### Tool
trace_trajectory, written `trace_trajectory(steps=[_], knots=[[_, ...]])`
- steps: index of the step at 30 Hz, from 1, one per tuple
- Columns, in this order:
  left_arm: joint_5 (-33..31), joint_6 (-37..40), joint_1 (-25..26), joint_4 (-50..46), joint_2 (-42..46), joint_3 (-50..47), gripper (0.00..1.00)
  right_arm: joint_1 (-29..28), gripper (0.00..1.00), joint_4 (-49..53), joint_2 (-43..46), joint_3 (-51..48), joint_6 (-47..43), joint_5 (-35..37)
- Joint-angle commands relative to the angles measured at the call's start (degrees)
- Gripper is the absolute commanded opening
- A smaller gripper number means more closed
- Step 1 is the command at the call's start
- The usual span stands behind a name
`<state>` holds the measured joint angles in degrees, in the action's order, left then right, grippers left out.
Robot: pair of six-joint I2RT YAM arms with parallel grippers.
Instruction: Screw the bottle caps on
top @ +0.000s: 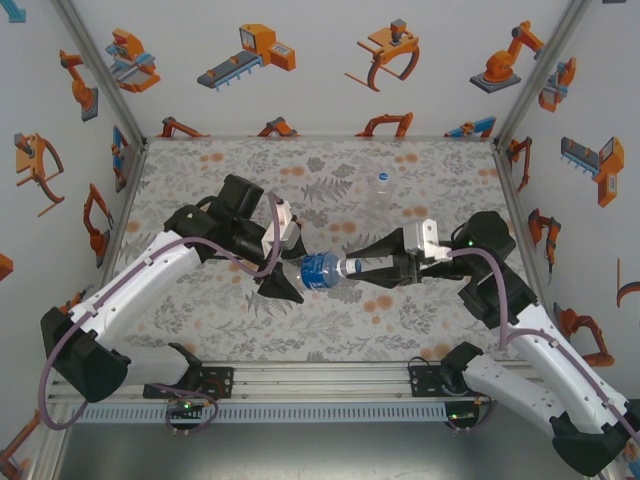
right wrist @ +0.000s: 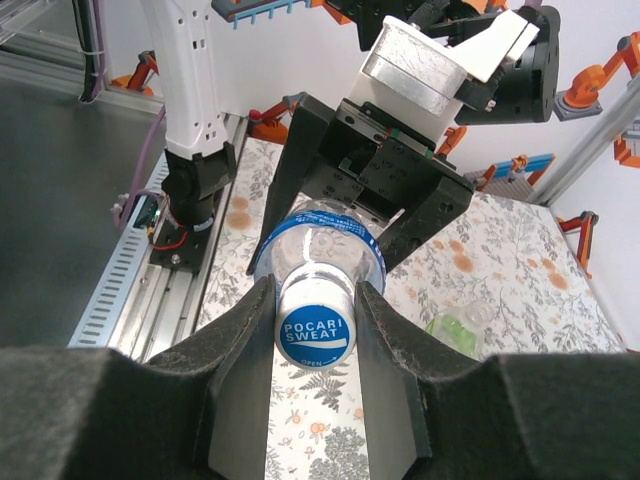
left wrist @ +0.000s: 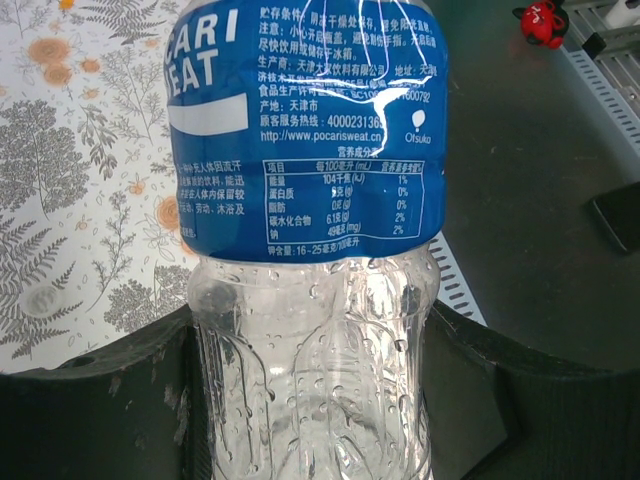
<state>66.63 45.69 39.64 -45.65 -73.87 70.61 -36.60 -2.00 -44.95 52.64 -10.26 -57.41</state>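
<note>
Clear plastic with a blue label band: that is the first bottle (top: 322, 270) of two, held lying on its side in the air above the middle of the flowered table (top: 240, 160), between the two arms. The left gripper (top: 303, 272) has its two fingers closed on the bottle's clear ribbed lower body, just below the label; the left wrist view shows one black finger pressed against each side. The right gripper (top: 357, 268) meets the bottle from the other end, its jaws narrow and clamped on the one cap (right wrist: 315, 335) that can be made out, a small round blue-topped cap with white lettering sitting at the bottle's neck. Whether it is fully screwed down cannot be told. The second bottle (top: 383, 195) stands upright and alone farther back on the table, well apart from both grippers; its top is too small to make out.
</note>
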Motion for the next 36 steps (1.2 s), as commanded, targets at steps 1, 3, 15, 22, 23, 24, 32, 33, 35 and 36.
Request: trace_trajectory(steps=[1,3,15,22,23,24,32,33,35,36], knots=[[4.9,1.1,1.0,1.5,0.1,1.6,0.00,-0.4,0.00,-2.5,-1.0,-1.1,0.5,1.4],[3.7,0.8,1.3,1.5,-0.1,1.6,0.00,-0.6,0.00,-3.2,-1.5,-1.1,0.8,0.9],[4.4,2.9,2.0,1.5,0.7,1.5,0.00,-1.1,0.00,-4.2,-2.9,-1.6,4.2,0.9],[-2.4,1.3,1.9,3.1,2.0,1.6,0.00,-1.1,0.00,-6.3,-3.4,-3.4,27.0,16.3],[-3.9,0.2,2.0,4.1,2.3,1.3,0.00,-1.2,0.00,-5.8,-3.3,-3.7,31.5,19.6],[-5.3,-0.1,2.0,4.7,2.5,1.2,0.00,-1.2,0.00,-5.0,-3.2,-3.9,35.0,22.3],[-18.8,-7.9,1.2,14.6,4.0,-1.9,0.00,-1.6,0.00,11.1,-2.2,-3.6,68.0,43.9],[-19.9,-8.4,1.1,15.6,3.9,-2.2,0.00,-1.8,0.00,12.3,-2.7,-3.9,72.3,44.4],[-22.0,-9.2,1.0,16.8,3.4,-2.5,0.00,-1.9,0.00,16.5,-4.0,-3.8,80.2,45.7],[-23.2,-9.6,1.0,17.1,3.0,-2.4,0.00,-2.0,0.00,18.0,-4.6,-3.9,83.0,46.2]])
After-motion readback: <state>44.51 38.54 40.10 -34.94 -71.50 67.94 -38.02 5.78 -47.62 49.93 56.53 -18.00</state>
